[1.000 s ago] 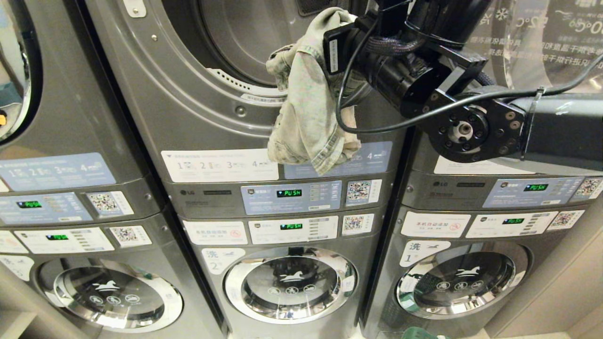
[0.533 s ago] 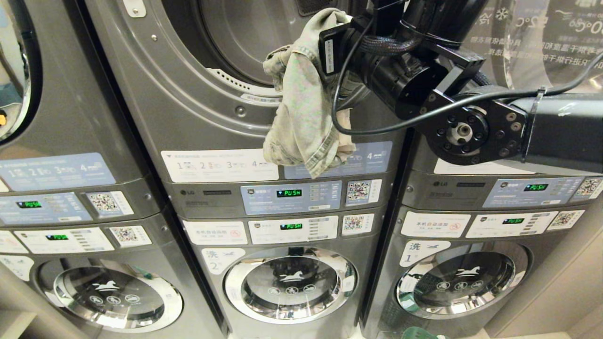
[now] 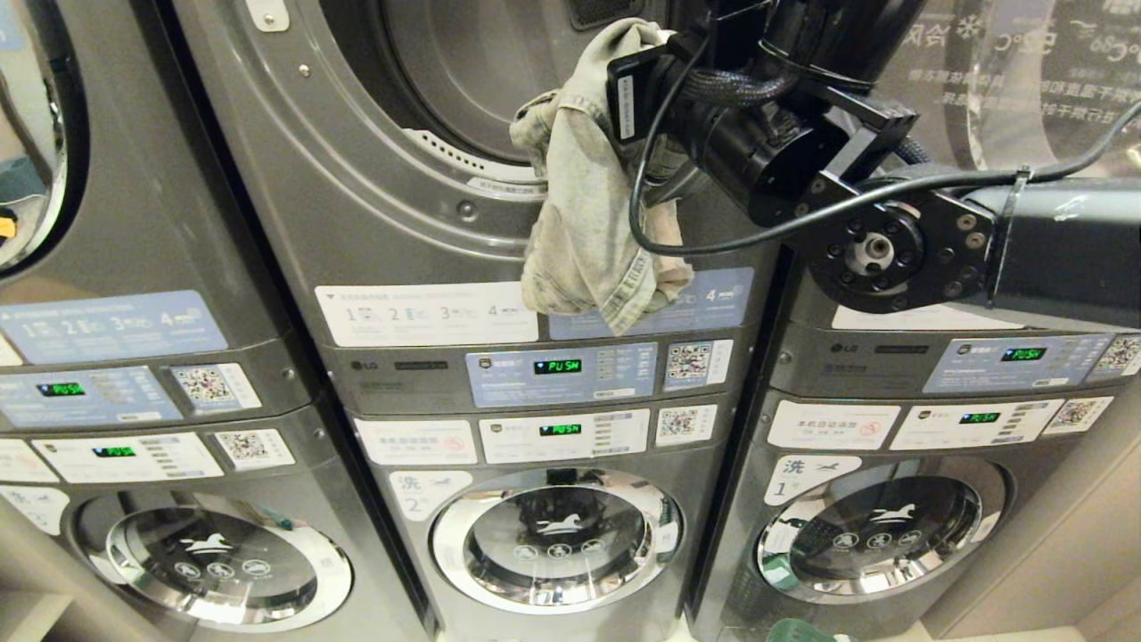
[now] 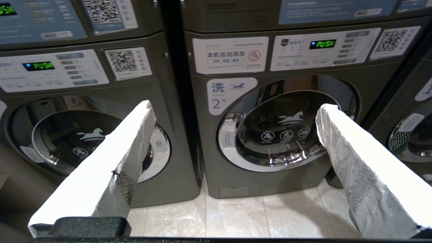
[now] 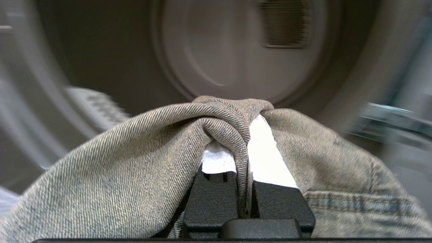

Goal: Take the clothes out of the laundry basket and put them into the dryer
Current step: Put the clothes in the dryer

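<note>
Layout at the dryer front. Three stacked machine columns stood side by side. The middle column carried the open dryer (image 3: 463, 80) above and the washer marked 2 (image 3: 557, 539) below, with the control panels (image 3: 557, 367) between them. The right gripper (image 5: 243, 148), reaching in from the right, sat before the dryer opening, pinching a fold of the denim garment (image 3: 593, 196), which hung over the opening's lower rim and onto the label strip beneath. The left gripper (image 4: 236, 111) sat low, jaws wide apart, facing the lower washers.
</note>
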### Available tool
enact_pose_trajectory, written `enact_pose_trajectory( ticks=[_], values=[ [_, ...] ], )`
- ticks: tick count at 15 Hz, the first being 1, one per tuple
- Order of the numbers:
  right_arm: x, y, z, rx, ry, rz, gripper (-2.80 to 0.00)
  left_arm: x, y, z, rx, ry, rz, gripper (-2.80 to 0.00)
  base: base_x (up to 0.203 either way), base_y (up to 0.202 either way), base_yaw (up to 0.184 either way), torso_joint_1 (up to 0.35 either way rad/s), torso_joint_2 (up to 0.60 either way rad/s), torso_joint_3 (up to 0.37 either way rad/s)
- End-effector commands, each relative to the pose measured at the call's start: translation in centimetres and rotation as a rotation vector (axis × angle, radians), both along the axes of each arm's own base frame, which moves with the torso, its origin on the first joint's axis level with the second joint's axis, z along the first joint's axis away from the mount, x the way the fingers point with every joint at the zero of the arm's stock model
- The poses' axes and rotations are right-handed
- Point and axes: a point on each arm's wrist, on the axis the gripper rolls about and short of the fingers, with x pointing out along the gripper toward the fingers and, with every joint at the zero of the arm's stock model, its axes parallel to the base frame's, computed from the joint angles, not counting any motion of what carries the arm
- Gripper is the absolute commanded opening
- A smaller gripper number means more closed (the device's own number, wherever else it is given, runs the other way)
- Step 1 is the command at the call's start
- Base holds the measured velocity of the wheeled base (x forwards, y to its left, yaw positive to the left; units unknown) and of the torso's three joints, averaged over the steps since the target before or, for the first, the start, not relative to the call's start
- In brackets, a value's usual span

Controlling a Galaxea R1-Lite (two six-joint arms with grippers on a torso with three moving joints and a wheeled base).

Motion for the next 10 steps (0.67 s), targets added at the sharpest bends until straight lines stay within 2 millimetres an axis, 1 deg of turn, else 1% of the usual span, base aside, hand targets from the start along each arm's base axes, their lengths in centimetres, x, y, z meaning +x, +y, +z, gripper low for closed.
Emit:
enact_pose_trajectory(
  ticks=[1, 5, 7, 8, 10],
  values=[
    [0.0, 0.1, -0.1, -0.001, -0.001, -0.001, -2.80, 0.0, 0.0, 0.0, -0.001, 0.001, 0.000, 0.00, 0.000, 0.189, -0.002, 0.002, 0.01, 0.002],
    [0.2, 0.2, -0.3, -0.003, 0.003, -0.002, -2.80, 0.0, 0.0, 0.0, 0.000, 0.001, 0.000, 0.00, 0.000, 0.195, -0.002, 0.003, 0.00, 0.003],
    [0.2, 0.0, 0.0, 0.000, -0.004, -0.004, -2.80, 0.0, 0.0, 0.0, 0.002, 0.001, -0.001, 0.00, 0.000, 0.171, 0.001, 0.005, 0.00, 0.000],
    [0.0, -0.1, 0.2, 0.001, -0.004, -0.006, -2.80, 0.0, 0.0, 0.0, 0.000, 0.001, -0.001, 0.00, 0.000, 0.096, -0.001, -0.002, 0.01, -0.002],
    [-0.4, -0.5, 0.8, 0.009, -0.014, -0.007, -2.80, 0.0, 0.0, 0.0, 0.002, -0.001, -0.001, 0.00, 0.000, 0.000, 0.000, 0.000, 0.00, 0.000]
  ],
)
